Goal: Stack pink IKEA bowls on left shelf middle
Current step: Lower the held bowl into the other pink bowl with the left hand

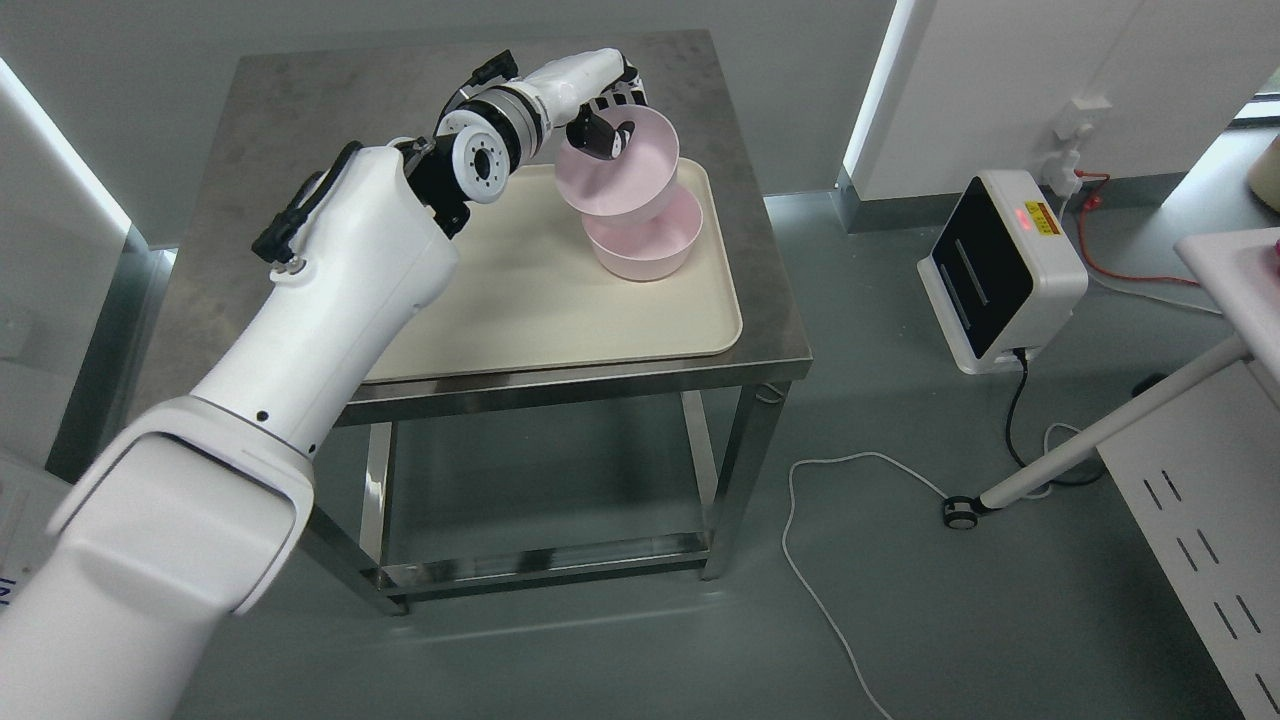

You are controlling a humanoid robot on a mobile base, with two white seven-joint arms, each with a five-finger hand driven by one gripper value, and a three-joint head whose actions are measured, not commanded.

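My left hand (pixel 606 128) reaches across the steel table and is shut on the far rim of a pink bowl (pixel 630 175), thumb inside, other fingers behind. That bowl is tilted toward me and hangs just above a second pink bowl (pixel 650 250), which stands upright on the right part of a cream tray (pixel 540 290). Whether the lower edge of the held bowl touches the second one, I cannot tell. The right arm is out of the picture.
The tray lies on a steel table (pixel 290 110) with an open frame below. A white device with a red light (pixel 1000 270) and cables stands on the floor to the right. A white table edge (pixel 1235 270) shows at far right.
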